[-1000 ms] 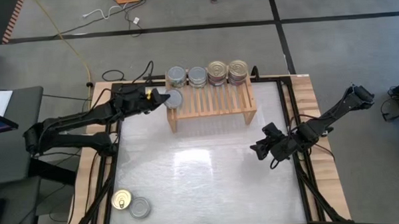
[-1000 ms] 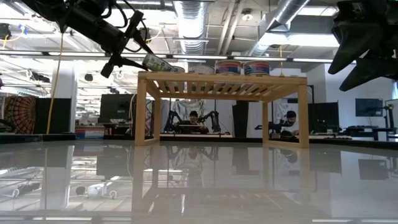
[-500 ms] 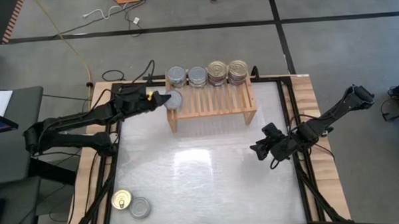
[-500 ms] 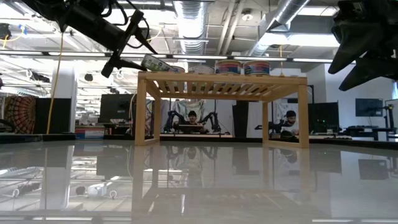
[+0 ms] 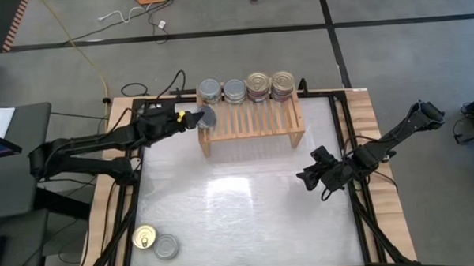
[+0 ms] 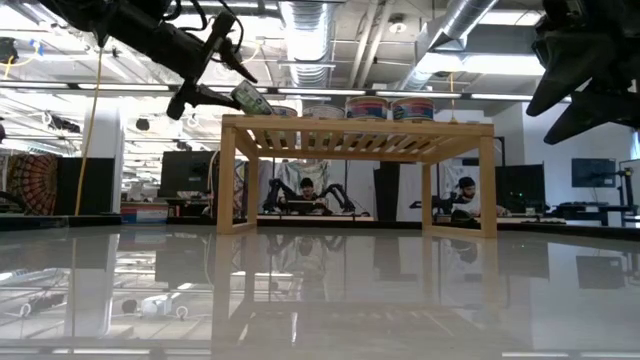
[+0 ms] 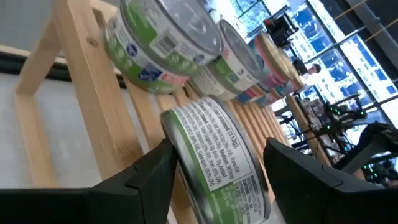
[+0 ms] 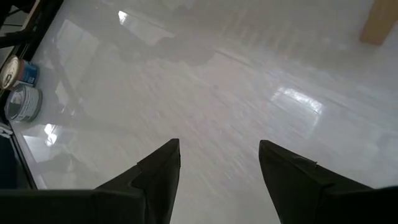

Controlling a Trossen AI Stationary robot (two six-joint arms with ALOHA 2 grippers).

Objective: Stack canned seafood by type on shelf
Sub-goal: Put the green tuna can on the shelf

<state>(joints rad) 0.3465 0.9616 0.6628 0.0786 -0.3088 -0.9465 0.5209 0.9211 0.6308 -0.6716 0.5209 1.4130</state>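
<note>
While the left gripper (image 5: 191, 118) stands part open around a green-label can (image 7: 214, 158) tilted on the shelf (image 5: 256, 123) at upper centre of the high view, it should withdraw level without nudging it; the right gripper (image 5: 311, 178) waits open and empty, centre right

You have one shelf (image 5: 252, 120) with four stacks of tins (image 5: 245, 88) along its back edge and one single tin (image 5: 207, 117) at its left end. Two loose tins (image 5: 155, 242) sit on the table (image 5: 247, 204).
</note>
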